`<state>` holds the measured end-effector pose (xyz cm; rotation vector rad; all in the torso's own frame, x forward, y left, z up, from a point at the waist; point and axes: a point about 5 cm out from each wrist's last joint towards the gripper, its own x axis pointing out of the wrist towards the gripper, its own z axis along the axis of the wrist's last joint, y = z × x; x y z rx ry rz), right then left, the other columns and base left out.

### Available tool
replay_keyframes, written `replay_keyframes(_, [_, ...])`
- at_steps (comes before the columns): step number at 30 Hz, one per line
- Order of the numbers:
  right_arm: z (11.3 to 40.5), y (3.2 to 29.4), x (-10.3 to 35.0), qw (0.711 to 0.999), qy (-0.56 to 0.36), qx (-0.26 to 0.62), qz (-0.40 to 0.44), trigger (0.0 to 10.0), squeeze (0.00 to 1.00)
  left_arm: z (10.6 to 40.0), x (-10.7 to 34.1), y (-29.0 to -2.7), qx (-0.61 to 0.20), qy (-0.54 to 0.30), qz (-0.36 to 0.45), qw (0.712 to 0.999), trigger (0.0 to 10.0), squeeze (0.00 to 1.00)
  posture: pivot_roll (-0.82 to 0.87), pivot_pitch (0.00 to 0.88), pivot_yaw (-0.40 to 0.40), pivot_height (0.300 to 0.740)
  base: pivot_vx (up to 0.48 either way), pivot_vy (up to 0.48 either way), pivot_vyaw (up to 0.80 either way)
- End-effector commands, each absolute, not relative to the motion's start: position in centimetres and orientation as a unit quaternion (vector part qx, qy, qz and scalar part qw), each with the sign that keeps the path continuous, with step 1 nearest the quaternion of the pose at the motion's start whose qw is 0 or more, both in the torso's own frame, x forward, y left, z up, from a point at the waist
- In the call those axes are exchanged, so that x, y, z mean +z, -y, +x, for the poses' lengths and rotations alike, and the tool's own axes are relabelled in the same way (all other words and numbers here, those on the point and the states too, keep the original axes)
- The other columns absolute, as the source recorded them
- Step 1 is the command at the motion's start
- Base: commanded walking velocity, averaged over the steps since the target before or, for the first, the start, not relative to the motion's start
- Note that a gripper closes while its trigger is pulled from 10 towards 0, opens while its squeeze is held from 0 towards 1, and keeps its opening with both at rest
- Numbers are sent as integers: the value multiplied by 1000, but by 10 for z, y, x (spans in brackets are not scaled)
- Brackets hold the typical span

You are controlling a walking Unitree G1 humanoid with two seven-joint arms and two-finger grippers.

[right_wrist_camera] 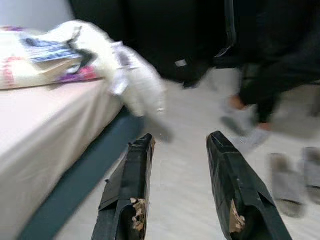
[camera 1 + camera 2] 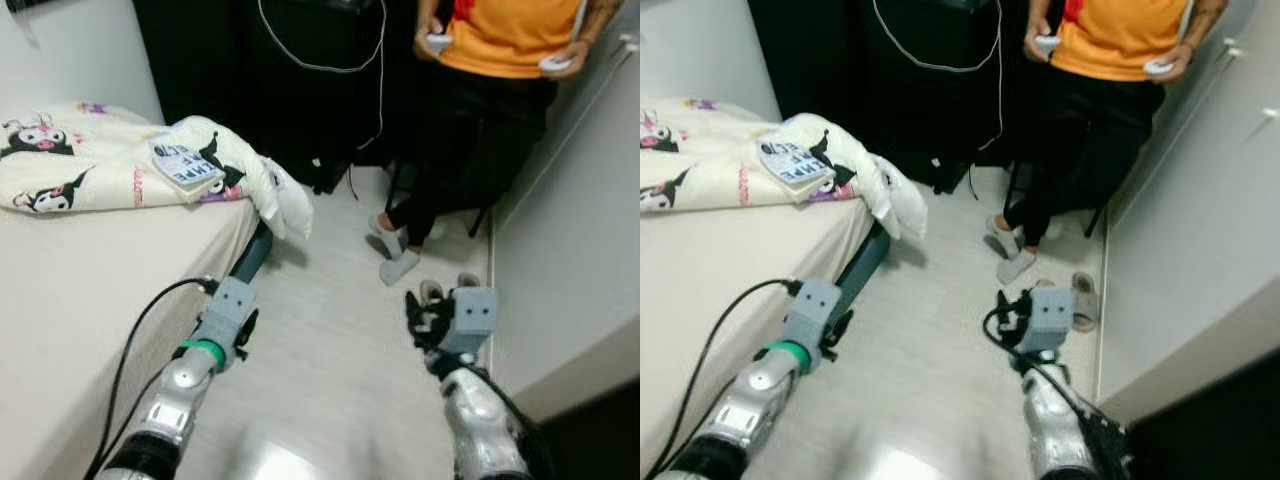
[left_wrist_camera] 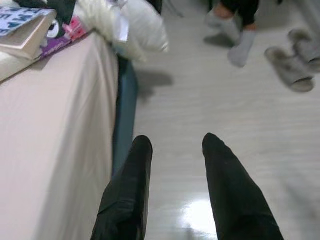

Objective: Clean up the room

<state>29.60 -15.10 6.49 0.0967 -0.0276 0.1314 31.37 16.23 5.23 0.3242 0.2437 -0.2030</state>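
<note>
On the bed (image 2: 90, 300), a book (image 2: 186, 166) sits on the rumpled blanket (image 2: 100, 165) near the corner, ahead and left of both arms. Left end effector (image 3: 172, 150) is nearer, released and empty over the floor (image 2: 330, 350); right end effector (image 1: 177, 145) is released too. Slippers (image 3: 292, 67) lie by a person (image 2: 480, 110).

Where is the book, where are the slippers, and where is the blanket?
book (image 2: 187, 166), left eye view, middle of its cover
slippers (image 3: 290, 70), left wrist view, top of the nearer slipper
blanket (image 2: 90, 165), left eye view, its printed top on the bed
</note>
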Motion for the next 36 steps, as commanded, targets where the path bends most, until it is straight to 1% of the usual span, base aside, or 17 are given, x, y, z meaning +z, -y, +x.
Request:
replay_keyframes(1, [292, 163, 60, 998, 3, 50, 39, 10000, 0, 312, 50, -155, -112, -120, 158, 974, 10000, 0, 30, 65, 14, 740, 461, 0, 0])
replay_keyframes(9, [293, 162, 60, 998, 1, 52, 38, 10000, 0, 315, 54, -147, -120, -107, 155, 975, 10000, 0, 30, 68, 14, 740, 461, 0, 0])
replay_keyframes(36, [295, 161, 62, 998, 7, 51, 32, 10000, 0, 316, 59, -143, -127, -94, 150, 976, 10000, 0, 27, 58, 16, 740, 461, 0, 0])
